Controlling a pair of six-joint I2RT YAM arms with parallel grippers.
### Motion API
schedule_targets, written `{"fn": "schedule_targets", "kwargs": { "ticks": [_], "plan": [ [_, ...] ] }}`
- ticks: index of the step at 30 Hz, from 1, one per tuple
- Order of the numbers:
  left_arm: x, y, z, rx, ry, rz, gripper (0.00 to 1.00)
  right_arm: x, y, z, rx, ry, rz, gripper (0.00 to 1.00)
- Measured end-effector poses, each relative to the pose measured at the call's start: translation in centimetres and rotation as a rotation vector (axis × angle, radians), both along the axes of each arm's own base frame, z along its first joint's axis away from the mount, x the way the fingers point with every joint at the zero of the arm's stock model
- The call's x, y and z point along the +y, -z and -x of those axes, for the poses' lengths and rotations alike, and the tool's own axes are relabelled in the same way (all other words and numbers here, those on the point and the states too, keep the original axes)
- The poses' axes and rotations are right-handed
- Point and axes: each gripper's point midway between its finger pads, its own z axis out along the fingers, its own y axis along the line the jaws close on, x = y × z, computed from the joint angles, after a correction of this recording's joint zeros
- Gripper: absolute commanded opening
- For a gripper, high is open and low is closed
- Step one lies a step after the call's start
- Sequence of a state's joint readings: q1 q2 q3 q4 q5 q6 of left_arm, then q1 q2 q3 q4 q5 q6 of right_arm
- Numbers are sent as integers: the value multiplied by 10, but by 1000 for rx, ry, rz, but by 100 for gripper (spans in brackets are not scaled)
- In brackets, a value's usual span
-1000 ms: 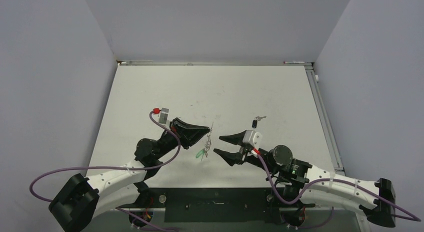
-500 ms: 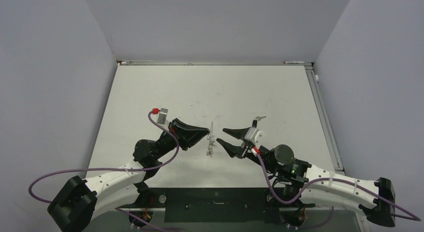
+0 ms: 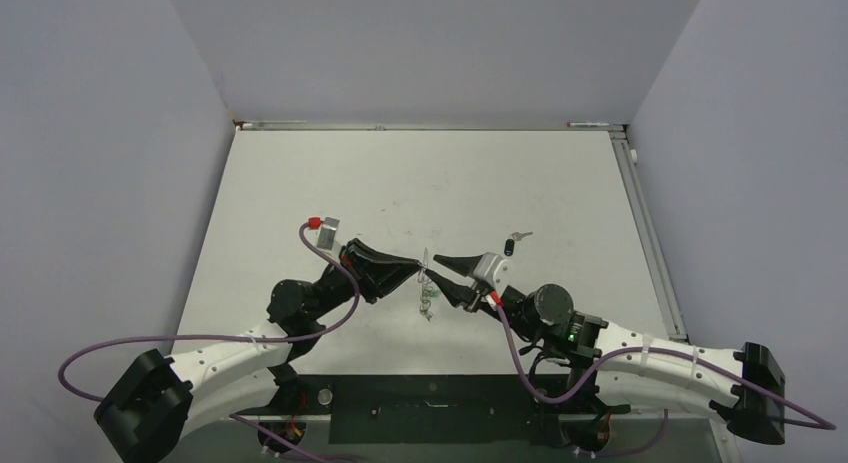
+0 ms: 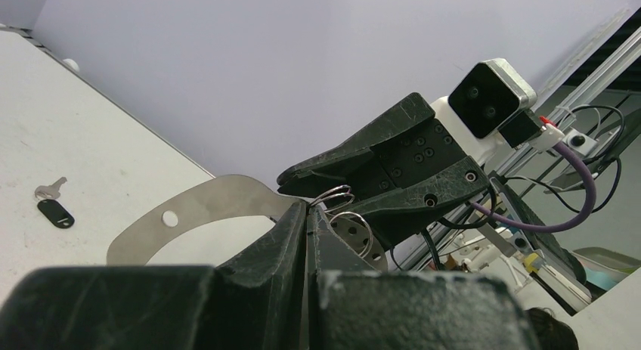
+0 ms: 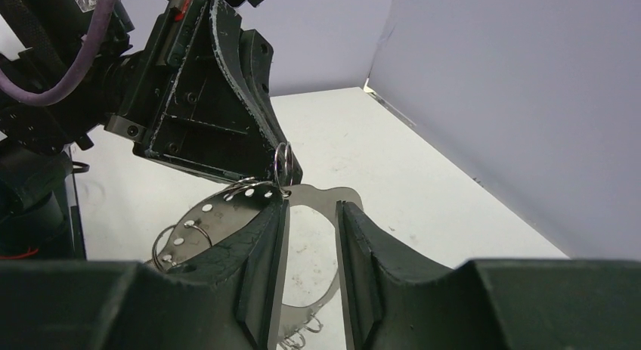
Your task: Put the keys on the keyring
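Arms reach in, left gripper (image 3: 417,266) and right gripper (image 3: 437,270) nose to nose over the table (image 3: 350,173).
Left is clamped on the keyring (image 5: 215,210); right's jaws are slightly parted, straddling its edge. The keys (image 3: 510,247) lie just beyond; bare surface toward the far edge.

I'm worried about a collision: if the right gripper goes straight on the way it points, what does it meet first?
The keyring, sitting between its open fingers; just beyond, probably the left gripper's tips pinching that ring, though depth is unclear.
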State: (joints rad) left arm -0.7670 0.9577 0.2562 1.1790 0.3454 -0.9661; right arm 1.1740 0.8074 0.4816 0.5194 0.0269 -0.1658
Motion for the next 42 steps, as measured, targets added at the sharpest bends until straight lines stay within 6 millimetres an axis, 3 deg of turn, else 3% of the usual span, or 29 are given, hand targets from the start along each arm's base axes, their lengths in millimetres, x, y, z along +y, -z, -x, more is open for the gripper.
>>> {"fn": "schedule_targets", "kwargs": {
  "ticks": [13,29,42],
  "plan": [
    [-6,3,0,28,-12,4,0,6,-5,8,-17,-21,0,29],
    [-7,5,-4,47,-37,6,0,4,-9,4,-39,32,9,7],
    [-11,4,-2,35,-22,16,0,0,-12,0,-37,60,8,8]
  ]
}}
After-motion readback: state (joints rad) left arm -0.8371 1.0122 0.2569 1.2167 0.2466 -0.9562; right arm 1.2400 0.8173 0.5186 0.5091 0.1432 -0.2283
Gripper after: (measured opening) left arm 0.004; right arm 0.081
